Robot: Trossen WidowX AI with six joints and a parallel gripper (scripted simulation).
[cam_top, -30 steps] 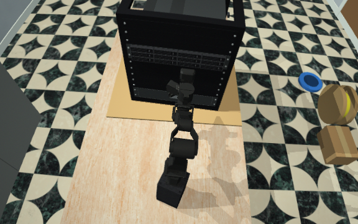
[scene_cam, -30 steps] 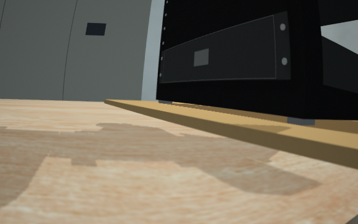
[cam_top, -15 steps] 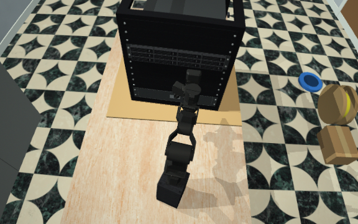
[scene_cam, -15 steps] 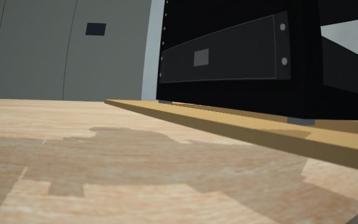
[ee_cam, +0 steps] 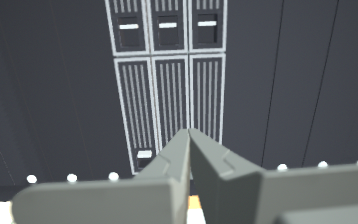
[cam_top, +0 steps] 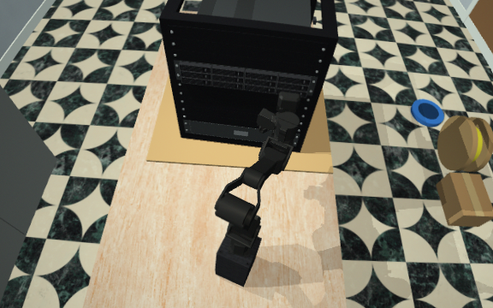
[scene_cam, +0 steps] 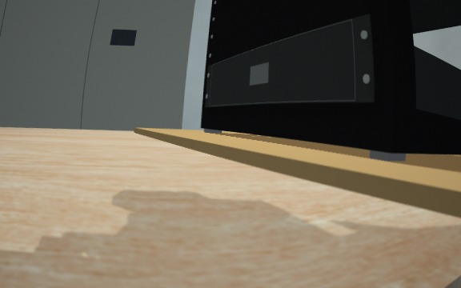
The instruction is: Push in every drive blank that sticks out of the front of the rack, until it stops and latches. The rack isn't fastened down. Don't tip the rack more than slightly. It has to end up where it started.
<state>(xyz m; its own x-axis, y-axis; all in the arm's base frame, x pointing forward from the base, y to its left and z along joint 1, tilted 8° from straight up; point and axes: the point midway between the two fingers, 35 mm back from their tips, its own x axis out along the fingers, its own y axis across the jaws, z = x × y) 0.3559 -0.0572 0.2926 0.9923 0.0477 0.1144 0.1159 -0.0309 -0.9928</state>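
Fingertips pressed together, my hand is shut on nothing, because a closed wedge makes a firmer poker than two spread fingers. Straight ahead of it stands the rack, resting on a tan board that lies on the table. I hold the hand level with the band of drive blanks, toward that band's right end, so any push goes square into the front and not downward or sideways.

In the wrist view the tips sit over the slatted drive blank just beyond them; whether they already touch it I cannot tell. Two more slatted faces flank it, and a further row of bays with pale tabs lies beyond. Which of these stick out I cannot judge, since all look nearly flush from here.

Because the rack is loose, I judge a slow, straight push is called for: a hard shove this high up could slide or tip it off its starting place.
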